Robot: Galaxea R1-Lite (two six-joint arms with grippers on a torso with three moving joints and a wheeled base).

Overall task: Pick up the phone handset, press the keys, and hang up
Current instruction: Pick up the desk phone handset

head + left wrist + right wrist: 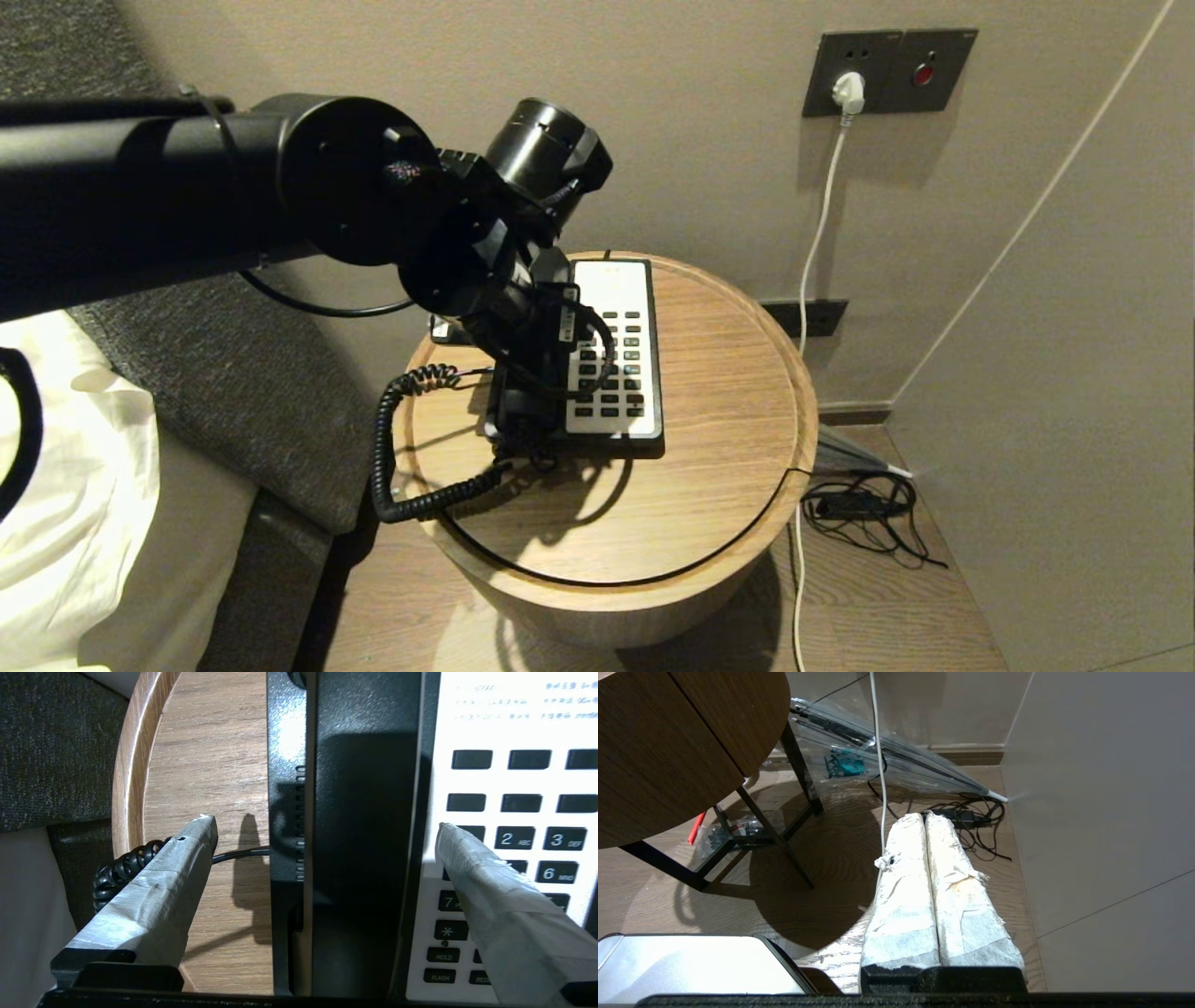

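Left wrist view, phone handset [364, 835]: lies in its cradle on the phone base [282, 812], between the two taped fingers [159, 900] of the left gripper [327, 826]; both ends of the receiver are cut off by the frame.
Left gripper: spread wide, one finger over the wooden tabletop [205, 756], the other over the keys [518, 840]; neither finger touches the handset.
Keys: only some columns show here, several covered by the finger; digits 2, 3, 6 and a star are legible.
Head view, handset: almost wholly hidden behind the left arm [280, 187] and wrist; only the coiled cord [392, 467] hanging off the tabletop's rim [794, 401] is plain.
Head view, keys [616, 364]: only part of the grid shows on the white faceplate, legends too small to read.
Right gripper [924, 816]: seen in the right wrist view only, fingers pressed together, low over the floor beside a folded clear umbrella [887, 760] and a tangle of cables [971, 821].
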